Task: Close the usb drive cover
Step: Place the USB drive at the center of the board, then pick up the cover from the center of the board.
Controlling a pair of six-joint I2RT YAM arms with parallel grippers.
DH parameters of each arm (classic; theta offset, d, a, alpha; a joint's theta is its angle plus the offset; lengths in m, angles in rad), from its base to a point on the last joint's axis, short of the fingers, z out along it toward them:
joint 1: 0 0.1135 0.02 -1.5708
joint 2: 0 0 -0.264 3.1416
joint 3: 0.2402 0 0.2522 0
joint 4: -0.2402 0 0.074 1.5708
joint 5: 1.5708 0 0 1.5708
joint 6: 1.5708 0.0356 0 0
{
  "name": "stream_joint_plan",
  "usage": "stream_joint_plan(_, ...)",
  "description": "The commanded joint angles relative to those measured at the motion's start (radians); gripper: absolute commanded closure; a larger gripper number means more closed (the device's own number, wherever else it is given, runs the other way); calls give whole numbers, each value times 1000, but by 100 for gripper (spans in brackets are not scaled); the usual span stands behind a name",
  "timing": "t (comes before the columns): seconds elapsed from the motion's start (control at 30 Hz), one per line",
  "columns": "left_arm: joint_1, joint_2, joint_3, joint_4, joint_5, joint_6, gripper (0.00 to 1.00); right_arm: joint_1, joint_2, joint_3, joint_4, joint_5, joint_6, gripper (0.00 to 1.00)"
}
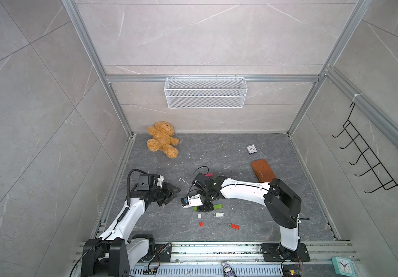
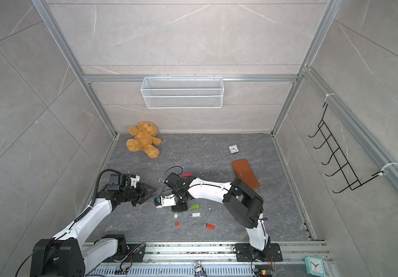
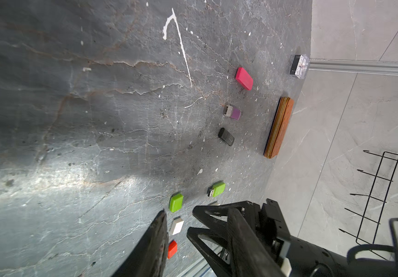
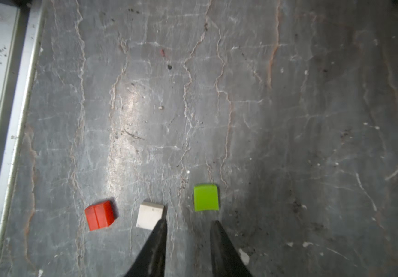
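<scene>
Three loose covers lie in a row in the right wrist view: a red cover (image 4: 99, 215), a white cover (image 4: 150, 214) and a green cover (image 4: 206, 197). My right gripper (image 4: 188, 223) points down at the table between the white and green covers, open and holding nothing. In both top views the uncapped green usb drive (image 1: 218, 206), white usb drive (image 1: 219, 214) and red usb drive (image 2: 210, 226) lie just right of it. My left gripper (image 3: 178, 214) hovers open and empty to the left, apart from the covers (image 3: 176, 202).
A pink drive (image 3: 244, 78), a purple drive (image 3: 232, 112) and a black drive (image 3: 226, 136) lie farther back. A brown zip case (image 1: 263, 173), a small clock (image 1: 251, 149) and a teddy bear (image 1: 162, 139) sit toward the rear. Metal rails edge the table's front (image 1: 217, 249).
</scene>
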Motion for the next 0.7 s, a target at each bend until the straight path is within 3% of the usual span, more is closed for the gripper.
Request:
stream_joint_plan(0.0, 5, -4, -3, 6, 20, -1, 56, 7, 26, 26, -5, 24, 20, 65)
stream_joint_plan(0.67, 5, -24, -33, 10, 8, 3, 56, 14, 75, 32, 56, 91, 47, 64)
